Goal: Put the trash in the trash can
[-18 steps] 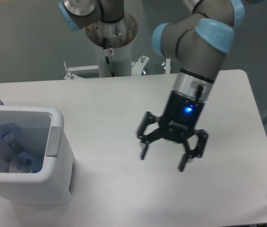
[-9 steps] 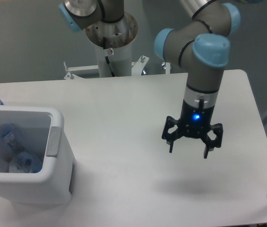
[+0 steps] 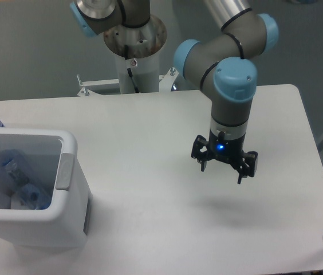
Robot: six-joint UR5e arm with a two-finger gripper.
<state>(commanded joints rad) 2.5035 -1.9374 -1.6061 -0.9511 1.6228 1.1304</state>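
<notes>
**Trash in the bin, gripper hanging over the table with nothing in it**

Nearest the camera, the trash can (image 3: 64, 172) is sitting at the table's (image 3: 150, 132) left front edge, its grey rim panel facing right. Inside it the crushed bottle (image 3: 27, 197) is lying against the wall; the cup cannot be told apart from it. Farther back and well to the right, the gripper (image 3: 223, 170) is hanging above the tabletop, fingers spread and grasping nothing, a blue light glowing on its body.
</notes>
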